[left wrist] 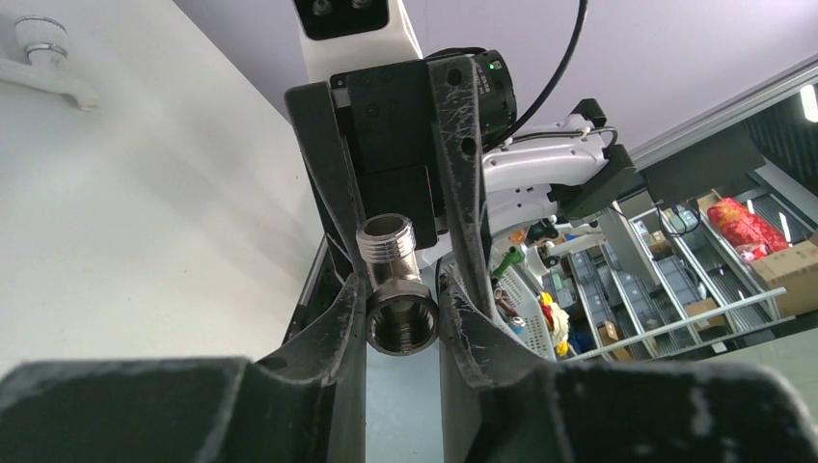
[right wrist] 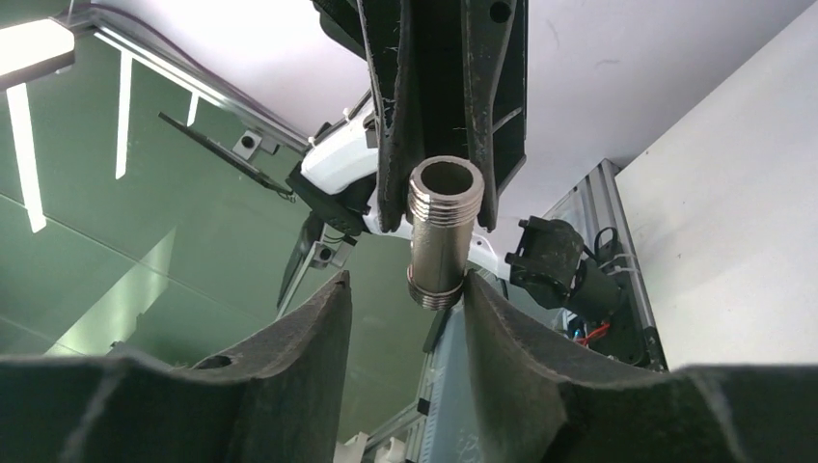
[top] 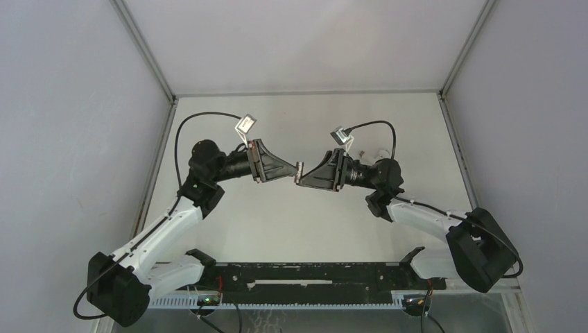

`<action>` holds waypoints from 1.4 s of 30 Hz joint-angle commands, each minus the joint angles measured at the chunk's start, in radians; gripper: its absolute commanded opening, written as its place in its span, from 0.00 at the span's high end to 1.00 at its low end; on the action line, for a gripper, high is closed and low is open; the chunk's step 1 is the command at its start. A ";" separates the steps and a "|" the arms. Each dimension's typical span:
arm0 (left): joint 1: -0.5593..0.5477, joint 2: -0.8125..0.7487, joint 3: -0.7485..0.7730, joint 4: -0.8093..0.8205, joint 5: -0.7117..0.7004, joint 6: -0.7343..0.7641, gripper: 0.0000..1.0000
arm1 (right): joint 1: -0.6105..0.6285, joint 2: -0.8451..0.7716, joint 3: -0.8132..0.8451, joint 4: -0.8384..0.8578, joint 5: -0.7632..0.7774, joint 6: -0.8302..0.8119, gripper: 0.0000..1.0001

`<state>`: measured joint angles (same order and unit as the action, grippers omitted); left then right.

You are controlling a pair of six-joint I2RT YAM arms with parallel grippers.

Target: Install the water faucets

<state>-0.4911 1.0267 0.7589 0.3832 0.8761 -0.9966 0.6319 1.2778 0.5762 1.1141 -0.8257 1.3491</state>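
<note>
Pinching a short grey metal threaded fitting (left wrist: 397, 309) by its wide socket end, between the pressed-together fingers of the left claw (left wrist: 400, 289). Held in mid-air, with the pale table (top: 291, 229) well below the fitting. Half spread about the fitting from the opposite side: the right claw (right wrist: 405, 289), one fingertip (right wrist: 482, 313) touching the fitting's side, the other apart from it, so no second grip judged in place yet. Lying on the table, well away from the fitting and off to one side in the left wrist view: a small white plastic tap piece (left wrist: 43, 63), touched by neither claw.

Probably stiff and dense for its size, plated smooth and so apt to slide or swivel between hard fingers; no fear of crushing. Best taken across the plain barrel or a collar just beside the threads, square to the axis, keeping the thread crests free for screwing in. Worth closing firmly before any release at the other end. As for the white piece: likely light and more easily snapped, so better gripped on its thick body than on its thin spout.
</note>
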 commanded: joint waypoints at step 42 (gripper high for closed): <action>0.027 -0.055 0.030 -0.203 -0.058 0.136 0.16 | 0.020 -0.072 0.089 -0.306 0.154 -0.162 1.00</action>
<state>-0.4778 0.9981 0.7589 0.3393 0.8474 -0.9585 0.6544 1.3174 0.6483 1.0016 -0.8021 1.3174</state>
